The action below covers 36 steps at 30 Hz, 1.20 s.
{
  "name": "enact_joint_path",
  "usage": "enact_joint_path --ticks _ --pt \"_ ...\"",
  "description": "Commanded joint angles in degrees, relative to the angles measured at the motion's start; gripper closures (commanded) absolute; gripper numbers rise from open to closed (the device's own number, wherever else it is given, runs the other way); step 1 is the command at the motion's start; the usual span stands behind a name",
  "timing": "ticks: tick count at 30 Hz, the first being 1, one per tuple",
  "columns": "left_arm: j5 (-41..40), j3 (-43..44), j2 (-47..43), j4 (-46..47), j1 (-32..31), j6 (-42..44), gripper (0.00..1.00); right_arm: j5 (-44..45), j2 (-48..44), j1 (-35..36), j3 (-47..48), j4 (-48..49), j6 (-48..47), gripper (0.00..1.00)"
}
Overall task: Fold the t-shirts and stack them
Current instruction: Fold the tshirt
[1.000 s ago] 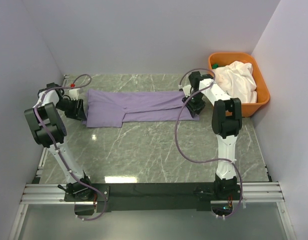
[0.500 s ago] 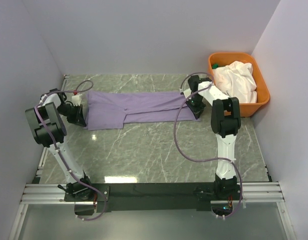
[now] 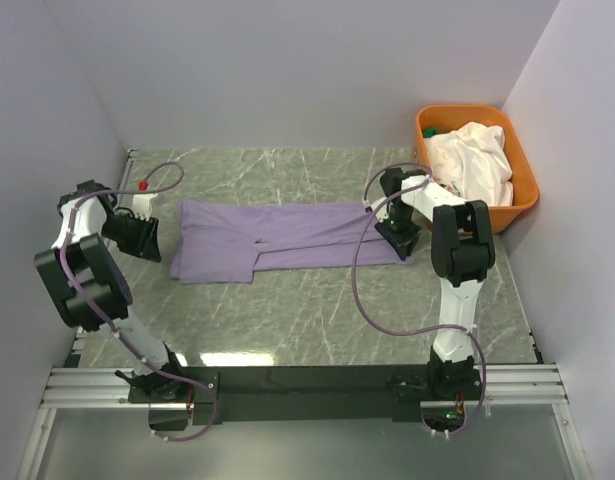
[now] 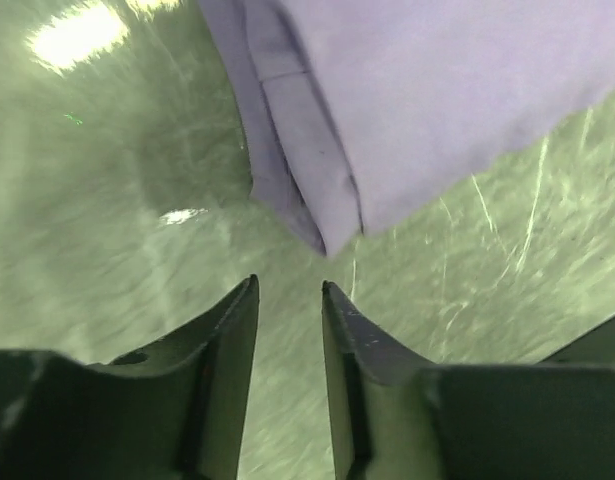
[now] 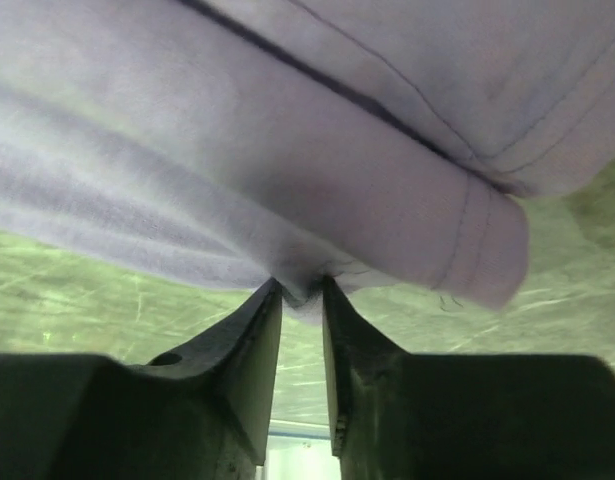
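Observation:
The lavender t-shirt (image 3: 287,235) lies flat on the marble table as a long band folded lengthwise, running left to right. My left gripper (image 3: 157,243) sits just off its left end. In the left wrist view the left gripper (image 4: 289,285) is slightly open and empty, with the shirt's corner (image 4: 327,225) a little ahead of the tips. My right gripper (image 3: 399,243) is at the shirt's right end. In the right wrist view the right gripper (image 5: 302,287) is shut on a pinch of the lavender cloth (image 5: 287,150). The white t-shirt (image 3: 474,160) lies crumpled in the tub.
An orange plastic tub (image 3: 528,185) stands at the back right corner, close to the right arm. Walls enclose the table on the left, back and right. Bare marble (image 3: 317,310) stretches between the shirt and the arm bases.
The shirt has slid a little toward the near side. The left gripper has come off the shirt's left edge and backed away to the left. The right gripper has moved nearer, still gripping.

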Motion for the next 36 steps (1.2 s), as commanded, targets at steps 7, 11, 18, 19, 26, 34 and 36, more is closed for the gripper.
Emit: enact_joint_path --ticks 7,11,18,19,26,34,36 --pt "-3.1 -8.7 -12.9 -1.0 -10.1 16.7 0.61 -6.2 -4.5 0.5 9.8 -6.6 -0.5 0.62" --pt "-3.3 -13.1 -14.8 4.4 -20.2 14.1 0.59 -5.5 -4.3 0.4 9.4 -6.6 0.7 0.62" --pt "-4.3 -13.5 -10.7 11.3 -32.0 10.3 0.59 -4.8 -5.2 0.5 7.2 -5.8 1.7 0.62" --pt "-4.7 -13.5 -9.6 12.1 -32.6 10.0 0.58 -4.7 -5.3 0.4 7.1 -5.7 1.9 0.62" --pt "-3.9 -12.3 -5.1 11.9 -36.0 11.0 0.59 -4.2 -5.9 0.5 5.6 -5.3 2.1 0.62" --pt "-6.7 -15.7 -1.5 15.6 -36.6 10.5 0.58 -3.9 -5.6 0.3 5.5 -5.2 2.3 0.63" --pt "-6.9 -16.2 -0.8 15.9 -36.6 11.0 0.57 -3.8 -5.5 0.3 5.7 -5.3 2.4 0.62"
